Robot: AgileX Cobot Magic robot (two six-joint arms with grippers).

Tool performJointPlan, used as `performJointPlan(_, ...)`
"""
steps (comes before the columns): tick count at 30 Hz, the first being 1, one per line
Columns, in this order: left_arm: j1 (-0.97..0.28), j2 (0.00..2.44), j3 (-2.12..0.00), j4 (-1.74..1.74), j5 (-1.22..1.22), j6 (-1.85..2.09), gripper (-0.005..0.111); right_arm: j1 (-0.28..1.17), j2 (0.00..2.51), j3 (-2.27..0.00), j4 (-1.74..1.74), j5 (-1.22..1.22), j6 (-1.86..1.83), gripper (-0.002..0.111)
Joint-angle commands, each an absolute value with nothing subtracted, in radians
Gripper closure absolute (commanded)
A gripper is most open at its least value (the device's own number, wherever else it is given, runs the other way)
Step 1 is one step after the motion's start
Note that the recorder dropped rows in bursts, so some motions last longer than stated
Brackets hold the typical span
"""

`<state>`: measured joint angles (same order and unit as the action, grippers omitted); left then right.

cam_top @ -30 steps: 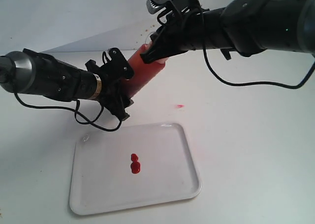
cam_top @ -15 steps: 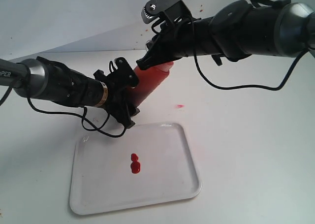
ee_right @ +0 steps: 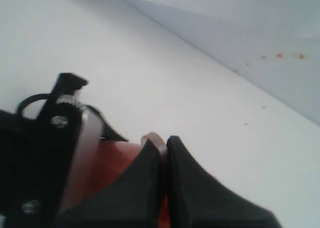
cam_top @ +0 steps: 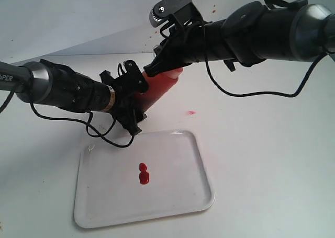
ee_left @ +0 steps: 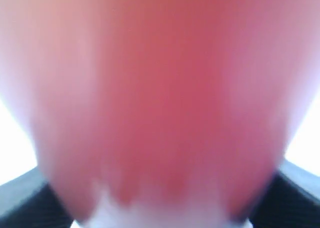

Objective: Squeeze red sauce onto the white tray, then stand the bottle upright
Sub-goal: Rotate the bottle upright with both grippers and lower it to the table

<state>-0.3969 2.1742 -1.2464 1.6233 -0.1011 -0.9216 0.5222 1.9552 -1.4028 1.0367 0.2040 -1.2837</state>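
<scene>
The bottle (cam_top: 159,85), translucent with red fill, hangs tilted above the table just behind the white tray (cam_top: 183,196). My left gripper (cam_top: 131,98) is spread wide around its lower end and hides the nozzle. In the left wrist view the bottle (ee_left: 160,87) is a red blur filling the picture, with dark fingers (ee_left: 25,200) at its sides. My right gripper (cam_top: 160,65) pinches the raised end; its fingertips (ee_right: 150,153) stand almost together on the bottle (ee_right: 112,163) rim. Two joined blobs of red sauce (cam_top: 143,174) lie on the tray.
A tiny pink-red smear (cam_top: 191,113) marks the white table to the right of the bottle. Small red specks dot the back wall (ee_right: 280,55). Black cables hang from both arms, one loop (cam_top: 104,136) near the tray's far left corner.
Over the last second the left arm reached further right and the bottle's raised end sank slightly. The right wrist turned and lowered. Both grippers kept hold; the sauce blobs stayed unchanged.
</scene>
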Motion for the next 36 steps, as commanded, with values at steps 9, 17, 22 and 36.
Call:
performJointPlan(9, -0.417, 2.168, -1.262, 1.576, -0.186, -0.892, 0.029, 0.540, 1.933, -1.398, 1.035, 0.249, -1.285, 0.108)
performJointPlan(17, -0.417, 2.164, -1.262, 1.520, -0.105, -0.891, 0.029, 0.538, 1.902, -1.398, 1.030, 0.225, -1.285, 0.108)
performJointPlan(22, -0.417, 2.163, -1.262, 1.501, -0.163, -0.889, 0.029, 0.538, 1.902, -1.398, 1.030, 0.183, -1.285, 0.108)
performJointPlan(36, -0.417, 2.131, -1.283, 1.419, -0.235, -0.889, 0.029, 0.538, 1.927, -1.433, 0.955, 0.120, -1.285, 0.108)
